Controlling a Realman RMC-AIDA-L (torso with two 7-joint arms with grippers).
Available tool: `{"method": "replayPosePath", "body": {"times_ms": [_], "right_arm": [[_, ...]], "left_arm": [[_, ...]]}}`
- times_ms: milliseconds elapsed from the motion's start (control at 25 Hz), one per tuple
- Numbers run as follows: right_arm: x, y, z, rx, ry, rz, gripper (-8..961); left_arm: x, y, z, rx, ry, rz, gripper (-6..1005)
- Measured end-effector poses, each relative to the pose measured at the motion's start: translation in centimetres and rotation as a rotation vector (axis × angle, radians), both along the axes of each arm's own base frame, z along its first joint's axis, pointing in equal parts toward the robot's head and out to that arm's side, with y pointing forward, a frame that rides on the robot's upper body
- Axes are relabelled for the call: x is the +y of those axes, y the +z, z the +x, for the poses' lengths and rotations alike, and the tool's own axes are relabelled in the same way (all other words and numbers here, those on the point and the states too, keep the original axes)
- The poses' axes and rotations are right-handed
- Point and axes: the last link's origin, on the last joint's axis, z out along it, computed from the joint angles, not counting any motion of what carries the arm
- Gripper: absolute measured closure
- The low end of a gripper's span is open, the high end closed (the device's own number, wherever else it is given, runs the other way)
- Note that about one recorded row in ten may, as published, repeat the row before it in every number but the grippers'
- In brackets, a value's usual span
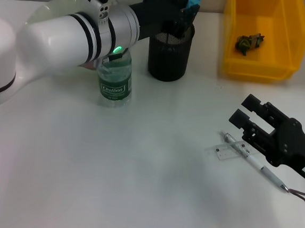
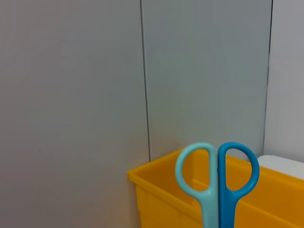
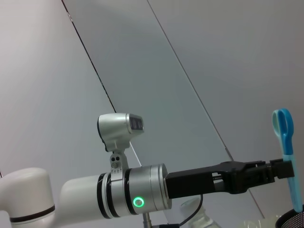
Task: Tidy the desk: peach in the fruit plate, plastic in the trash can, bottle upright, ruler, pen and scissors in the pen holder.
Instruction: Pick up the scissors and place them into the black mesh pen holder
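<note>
The light-and-dark blue plastic-handled scissors stand handles-up, blades down just above the black mesh pen holder, pinched by the left gripper. The right gripper, fingers spread wide, hovers over the white pen on the white desk. Grey wall panels stand behind.

The pen holder is matt black wire mesh. The bottle is clear glossy plastic, and the scissors have smooth blue plastic handles.
</note>
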Motion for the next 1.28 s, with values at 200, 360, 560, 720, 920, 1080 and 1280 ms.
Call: {"method": "replayPosePath", "body": {"times_ms": [200, 360, 560, 720, 920, 1080, 1280], "right_arm": [[-0.01, 0.01, -0.01, 0.001, 0.001, 0.000, 291], [-0.01, 0.02, -0.02, 0.001, 0.002, 0.000, 292], [0.00, 0.02, -0.04, 0.002, 0.002, 0.000, 292], [0.05, 0.02, -0.10, 0.002, 0.005, 0.000, 291], [0.08, 0.05, -0.10, 0.001, 0.006, 0.001, 291], [0.21, 0.10, -0.17, 0.000, 0.011, 0.002, 291], [0.34, 0.09, -0.28, 0.000, 0.015, 0.001, 291]], "left_arm": [[0.02, -0.04, -0.12, 0.002, 0.003, 0.000, 738], [0.10, -0.14, -0.29, 0.008, 0.008, -0.002, 736], [0.19, -0.21, -0.34, 0.011, 0.011, -0.003, 734], [0.30, -0.13, -0.40, 0.012, 0.016, 0.006, 733], [0.37, -0.09, -0.37, 0.013, 0.017, 0.010, 731], [0.38, -0.09, -0.35, 0.013, 0.017, 0.010, 729], [0.41, -0.09, -0.25, 0.013, 0.014, 0.010, 726]]}}
